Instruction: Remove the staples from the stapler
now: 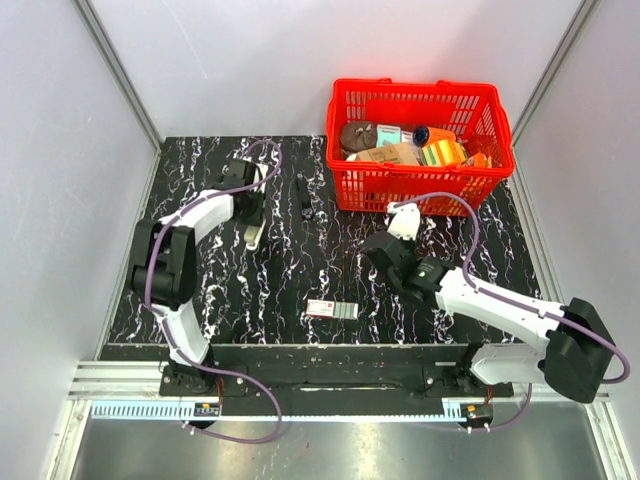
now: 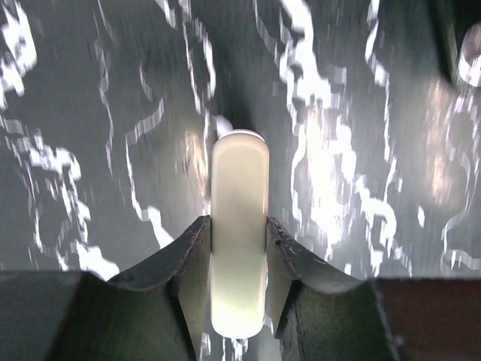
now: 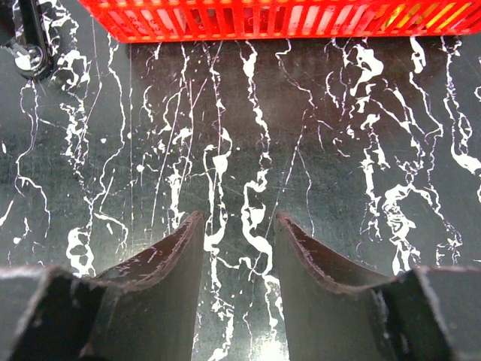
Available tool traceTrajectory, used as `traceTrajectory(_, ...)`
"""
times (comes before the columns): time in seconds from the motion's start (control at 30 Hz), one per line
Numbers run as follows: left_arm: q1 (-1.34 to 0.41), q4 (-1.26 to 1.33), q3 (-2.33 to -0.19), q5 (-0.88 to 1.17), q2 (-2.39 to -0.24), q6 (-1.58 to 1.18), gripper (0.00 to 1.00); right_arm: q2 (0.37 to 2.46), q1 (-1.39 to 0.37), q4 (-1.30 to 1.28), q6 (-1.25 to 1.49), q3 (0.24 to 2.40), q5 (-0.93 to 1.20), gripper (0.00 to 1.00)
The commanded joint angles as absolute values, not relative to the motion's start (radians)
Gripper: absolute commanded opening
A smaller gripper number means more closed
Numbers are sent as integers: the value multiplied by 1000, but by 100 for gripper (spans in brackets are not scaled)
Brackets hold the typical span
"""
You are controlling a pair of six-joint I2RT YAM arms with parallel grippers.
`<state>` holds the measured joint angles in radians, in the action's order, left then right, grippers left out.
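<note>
While my left gripper [image 2: 239,223] clamps the cream, round-ended plastic stapler [image 2: 239,173] at far left, bracing it, my right gripper [image 3: 240,218] hangs open and empty right of centre. Next, I judge, it must cross left and open the magazine.

From above, the left gripper [image 1: 254,222] covers most of the pale oblong piece [image 1: 252,240], so we see only one end. Up close, glare washes out its surface, and we cannot tell whether it belongs to the stapler. The tabletop [image 2: 90,150] around it is smeared with blur. A dark thing [image 2: 451,37] is cut off by that view's upper right corner, and we cannot name it. The right wrist camera clips a black object [image 3: 26,34] at its top left corner and keeps only the bottom strip of the red basket [image 3: 301,19]. The small flat item [image 1: 333,309] mid-table is too small for us to read.
</note>
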<state>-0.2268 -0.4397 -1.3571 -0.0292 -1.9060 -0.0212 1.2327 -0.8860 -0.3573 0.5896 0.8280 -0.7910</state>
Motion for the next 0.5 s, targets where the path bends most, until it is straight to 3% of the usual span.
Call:
traceTrajectory(0.0, -225, -494, -1182, 0, -1706, -41, 8, 1278, -917, -364, 627, 882, -819, 48)
traceTrajectory(0.17, -230, -535, -1054, 57, -1588, -67, 11, 1377, -968, -359, 655, 934, -798, 48)
traceTrajectory(0.33, -233, -558, -985, 124, -1540, -81, 21, 1506, -1034, -394, 675, 1043, -792, 48)
traceTrajectory(0.4, -233, -566, -967, 149, -1526, -84, 32, 1560, -1058, -411, 681, 1104, -787, 48)
traceTrajectory(0.47, -230, -566, -948, 173, -1500, -84, 50, 1614, -1074, -420, 684, 1149, -775, 48)
